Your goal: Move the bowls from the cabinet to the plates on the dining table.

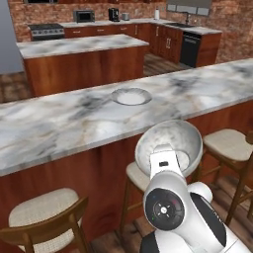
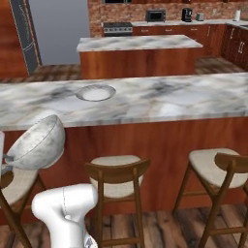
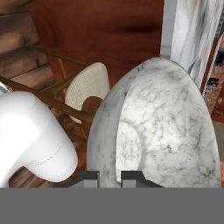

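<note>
Nearest the hand camera, the gripper (image 3: pixel 109 176) shows two dark fingertips pressed close together, pinching the rim of the pale grey-white speckled bowl (image 3: pixel 162 131), whose hollow spreads from 12 to 4 o'clock in that view. From the left base view the same bowl (image 1: pixel 169 144) sits tilted at the end of the white arm, at about 5 o'clock — below the near edge of the dining table (image 1: pixel 59 126) and in front of its red-brown side panel. In the right base view the bowl (image 2: pixel 36 143) hangs at 8 o'clock, mouth turned up and leftward. On the marble top rests a white plate (image 1: pixel 131 96), near the middle of the left base view. Wooden stools (image 2: pixel 116 177) with woven seats stand along the table — one just beside the bowl.
</note>
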Controlling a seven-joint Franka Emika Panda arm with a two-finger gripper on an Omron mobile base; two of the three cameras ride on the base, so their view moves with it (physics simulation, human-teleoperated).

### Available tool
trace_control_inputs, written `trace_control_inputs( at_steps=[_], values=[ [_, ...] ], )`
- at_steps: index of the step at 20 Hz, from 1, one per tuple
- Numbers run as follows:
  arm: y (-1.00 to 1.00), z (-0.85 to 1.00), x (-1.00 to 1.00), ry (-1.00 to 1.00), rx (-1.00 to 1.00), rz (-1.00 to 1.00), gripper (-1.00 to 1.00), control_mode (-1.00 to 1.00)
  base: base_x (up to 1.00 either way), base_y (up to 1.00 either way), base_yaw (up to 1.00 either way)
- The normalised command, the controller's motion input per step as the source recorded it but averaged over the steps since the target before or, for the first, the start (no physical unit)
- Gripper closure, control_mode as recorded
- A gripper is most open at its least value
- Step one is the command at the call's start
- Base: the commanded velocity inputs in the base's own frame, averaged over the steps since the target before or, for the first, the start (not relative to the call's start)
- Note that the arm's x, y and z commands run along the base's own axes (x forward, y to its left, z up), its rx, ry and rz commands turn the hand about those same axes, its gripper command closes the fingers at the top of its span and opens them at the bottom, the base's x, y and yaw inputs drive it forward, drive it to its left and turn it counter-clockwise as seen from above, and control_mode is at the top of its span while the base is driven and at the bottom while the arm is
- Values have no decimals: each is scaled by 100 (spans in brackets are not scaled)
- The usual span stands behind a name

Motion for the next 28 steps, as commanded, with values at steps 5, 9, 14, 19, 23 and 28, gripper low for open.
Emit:
trace_control_inputs(
  at_steps=[5,9,14,19,23,28],
  values=[
    [0,0,0,0,0,0,100,100,18,1,-11],
    [0,0,0,0,0,0,100,100,15,0,-11],
    [0,0,0,0,0,0,100,100,7,0,-10],
    [0,0,0,0,0,0,100,100,0,0,-12],
    [0,0,0,0,0,0,100,100,7,1,-26],
    [0,0,0,0,0,0,100,100,11,2,-23]
  ],
)
